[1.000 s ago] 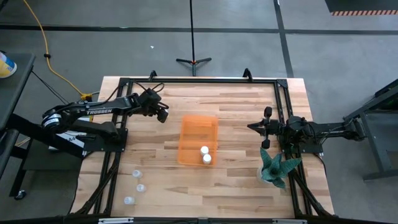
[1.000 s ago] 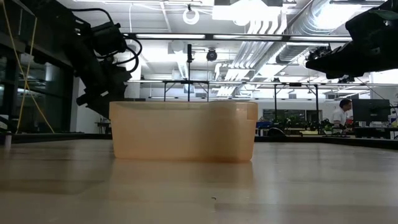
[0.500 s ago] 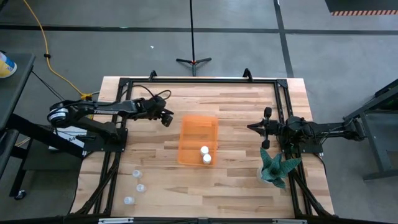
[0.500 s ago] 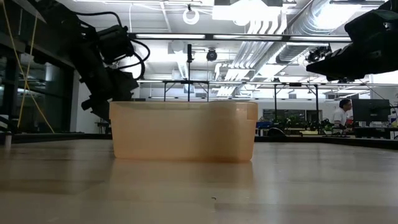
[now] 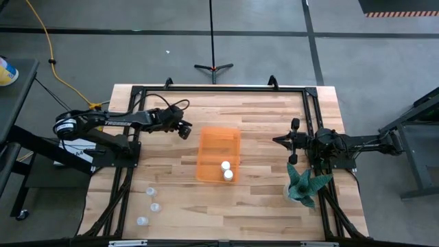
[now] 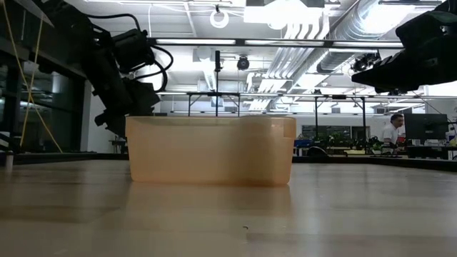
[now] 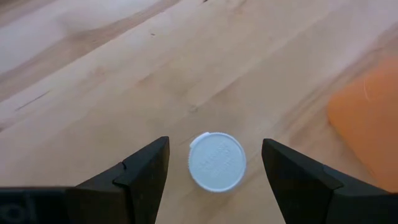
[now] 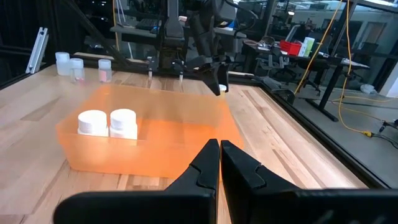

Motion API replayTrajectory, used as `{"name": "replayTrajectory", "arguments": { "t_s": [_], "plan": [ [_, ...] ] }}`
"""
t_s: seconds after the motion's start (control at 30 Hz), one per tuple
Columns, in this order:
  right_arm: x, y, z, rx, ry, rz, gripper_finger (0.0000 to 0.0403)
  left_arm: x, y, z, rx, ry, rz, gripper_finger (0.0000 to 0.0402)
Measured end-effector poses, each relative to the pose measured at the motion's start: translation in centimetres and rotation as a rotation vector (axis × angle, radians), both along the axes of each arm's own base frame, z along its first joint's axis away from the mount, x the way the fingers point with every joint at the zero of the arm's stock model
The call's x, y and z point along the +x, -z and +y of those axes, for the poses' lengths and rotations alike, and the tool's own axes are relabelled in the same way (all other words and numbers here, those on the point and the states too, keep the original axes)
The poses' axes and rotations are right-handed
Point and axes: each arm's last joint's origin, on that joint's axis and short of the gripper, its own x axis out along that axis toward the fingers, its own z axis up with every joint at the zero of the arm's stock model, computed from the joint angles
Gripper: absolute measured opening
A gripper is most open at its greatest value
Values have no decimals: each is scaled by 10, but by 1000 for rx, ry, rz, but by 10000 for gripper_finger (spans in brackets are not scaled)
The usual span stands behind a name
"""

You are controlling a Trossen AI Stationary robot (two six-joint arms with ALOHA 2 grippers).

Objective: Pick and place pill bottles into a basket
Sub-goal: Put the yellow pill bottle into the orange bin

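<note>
The orange basket sits mid-table with two white-capped pill bottles inside. Three more bottles stand near the table's front left. My left gripper is open just left of the basket's far left corner, pointing down. One bottle shows cap-up between its fingers, with bare wood on both sides of the cap. My right gripper is shut and empty at the table's right side.
A teal spiky plant stands at the right, near my right arm. A black frame runs around the tabletop. Bare wood lies between the basket and the three front-left bottles.
My left gripper has gone down and toward the basket's far left corner as the arm stretched out flatter, then held still. The right arm has kept still.
</note>
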Motion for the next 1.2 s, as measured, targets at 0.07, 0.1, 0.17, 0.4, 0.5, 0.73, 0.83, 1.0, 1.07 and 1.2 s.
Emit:
{"name": "replayTrajectory", "arguments": {
  "t_s": [0.07, 0.1, 0.17, 0.4, 0.5, 0.73, 0.83, 1.0, 1.07, 1.2],
  "plan": [
    [0, 0, 0, 0, 0, 0, 7, 0, 0, 0, 0, 0, 1, 289],
    [0, 0, 0, 0, 0, 0, 7, 0, 0, 0, 0, 0, 1, 289],
    [0, 0, 0, 0, 0, 2, 7, 0, 0, 0, -1, 0, 1, 287],
    [0, 0, 0, 0, -1, 3, 7, 0, 0, 0, -5, 4, -2, 236],
    [0, 0, 0, 0, -1, 4, 7, 0, 0, 0, -4, 4, -4, 210],
    [0, 1, 0, 0, -1, 5, 7, 0, 0, 0, -3, 3, -4, 164],
    [0, 1, 0, 0, -1, 6, 7, 0, 0, 0, -2, 3, -4, 156],
    [0, 1, 0, 0, -1, 8, 7, 0, 0, 0, 0, 3, -4, 167],
    [0, 1, 0, 0, -1, 9, 7, 2, -2, 0, 1, 5, -11, 174],
    [0, 1, 0, 0, -1, 9, 7, 9, -13, 3, 13, 51, -38, 170]
  ]
}}
